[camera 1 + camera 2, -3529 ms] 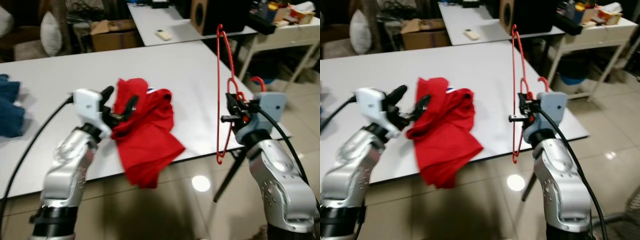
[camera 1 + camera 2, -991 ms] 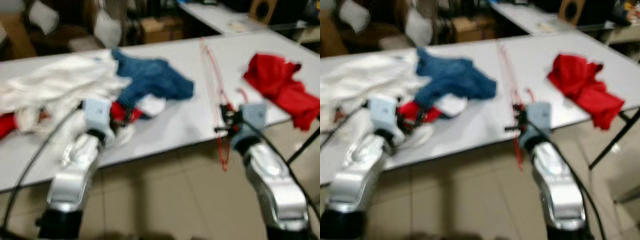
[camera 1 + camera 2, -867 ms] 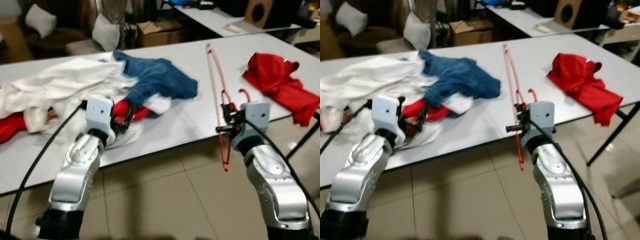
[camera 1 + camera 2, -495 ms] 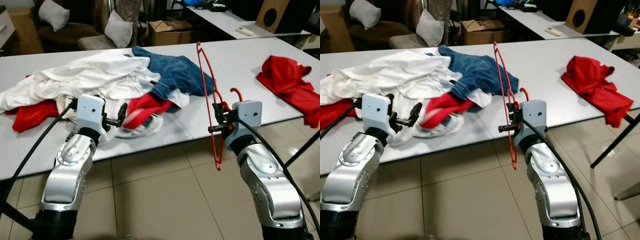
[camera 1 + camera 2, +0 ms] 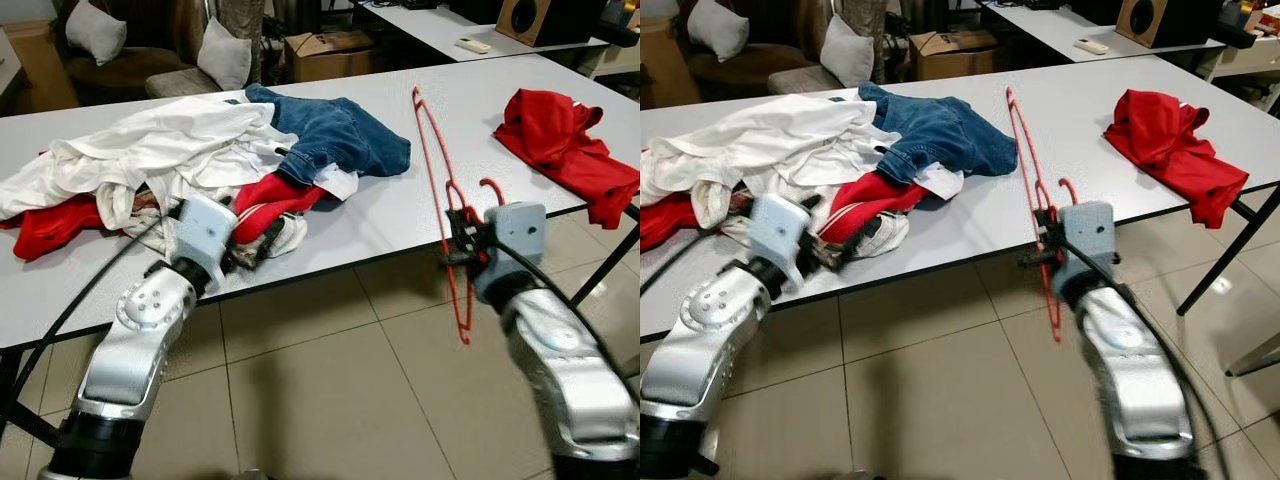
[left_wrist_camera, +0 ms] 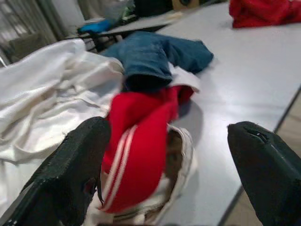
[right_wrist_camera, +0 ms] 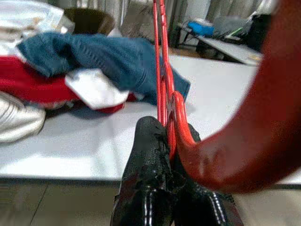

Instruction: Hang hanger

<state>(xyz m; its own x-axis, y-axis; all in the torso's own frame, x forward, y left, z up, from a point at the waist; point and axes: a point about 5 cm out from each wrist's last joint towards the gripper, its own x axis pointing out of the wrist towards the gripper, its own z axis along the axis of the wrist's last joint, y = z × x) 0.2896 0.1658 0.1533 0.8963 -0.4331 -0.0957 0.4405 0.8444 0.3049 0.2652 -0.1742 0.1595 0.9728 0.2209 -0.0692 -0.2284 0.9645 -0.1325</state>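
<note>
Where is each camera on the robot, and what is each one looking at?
Left eye view: on the head, looking forward and down at the white table with its clothes; both silver arms show.
Right eye view: the head's other eye, same scene; the right pincer holds the red hanger.
Left wrist view: on the left wrist, looking between the open left pincer at the red striped garment.
Right wrist view: on the right wrist, looking along the shut fingers gripping the hanger.
Shared: all four show the blue jeans.
</note>
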